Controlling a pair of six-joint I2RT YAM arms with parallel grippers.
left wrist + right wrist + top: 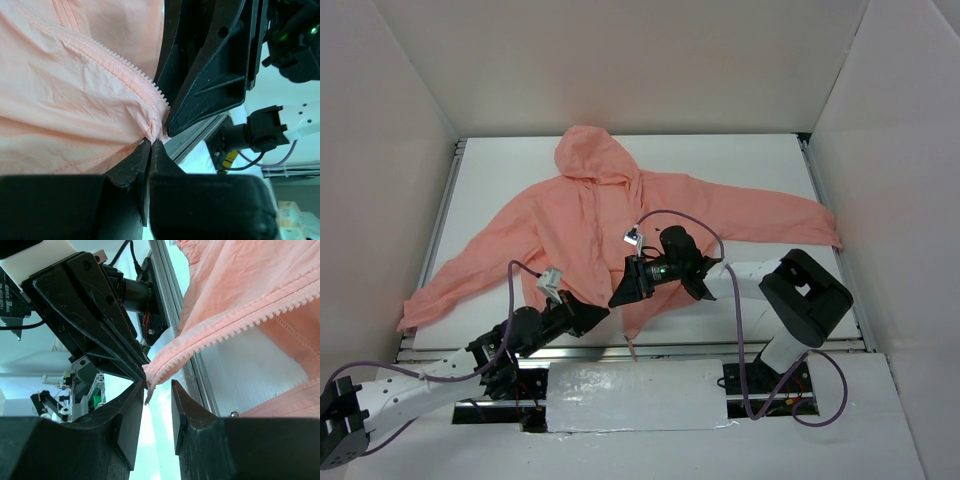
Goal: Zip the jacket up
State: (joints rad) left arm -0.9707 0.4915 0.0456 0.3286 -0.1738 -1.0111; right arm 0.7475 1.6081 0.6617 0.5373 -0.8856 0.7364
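Observation:
The salmon-pink jacket (590,215) lies spread on the white table, hood at the far side, front open at the bottom. My left gripper (599,312) is at the near hem; in its wrist view it (151,141) is shut on a pinch of jacket fabric (65,90) at the lower end of one zipper tape (125,75). My right gripper (619,297) sits just beside it. In the right wrist view it (158,386) is open, and the end of the zipper tape (240,322) hangs between its fingertips without being clamped. The slider shows at the lower end of the other tape.
An aluminium rail (740,347) runs along the table's near edge just below both grippers, also in the right wrist view (167,295). White walls enclose the table on three sides. A purple cable (680,215) loops over the right arm.

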